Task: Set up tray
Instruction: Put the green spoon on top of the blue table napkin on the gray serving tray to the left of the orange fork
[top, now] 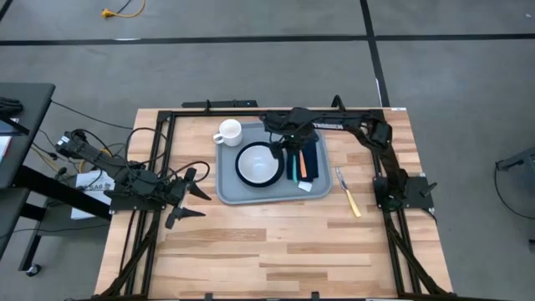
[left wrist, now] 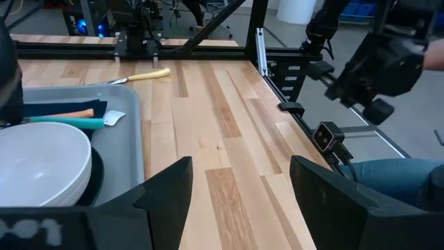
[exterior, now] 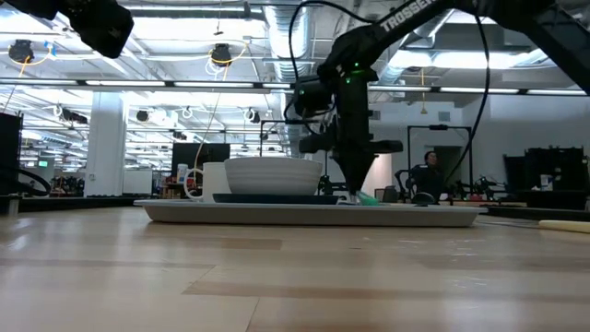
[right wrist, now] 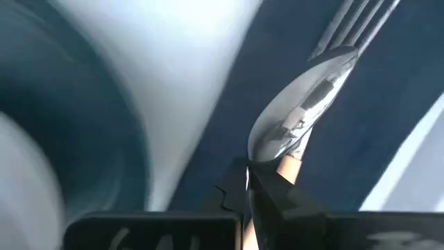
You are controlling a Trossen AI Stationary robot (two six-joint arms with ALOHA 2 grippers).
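The light grey-blue tray [top: 230, 191] lies mid-table. On it stand a white mug [top: 230, 131], a white bowl [top: 257, 163] on a dark plate, and a navy napkin [top: 313, 155] with a teal-handled and an orange-handled utensil. My right gripper [top: 291, 150] reaches down onto the napkin and is shut on a spoon [right wrist: 298, 118], which lies beside a fork [right wrist: 354, 28]. My left gripper [top: 188, 201] is open and empty over the table, left of the tray. My right gripper pinches the spoon by the top of its handle [right wrist: 291, 163], just below the spoon's bowl, between its two fingers. The fingers come from above, pointing down [exterior: 355, 184]. The spoon lies low over the napkin [right wrist: 229, 104], beside the fork; the fingers hide the exact place of contact.
A yellow-handled knife [top: 349, 196] lies on the bare wood right of the tray. A black frame [top: 167, 125] runs along the table's left, far and right sides. Open wood spreads across the near half of the table [top: 267, 251].
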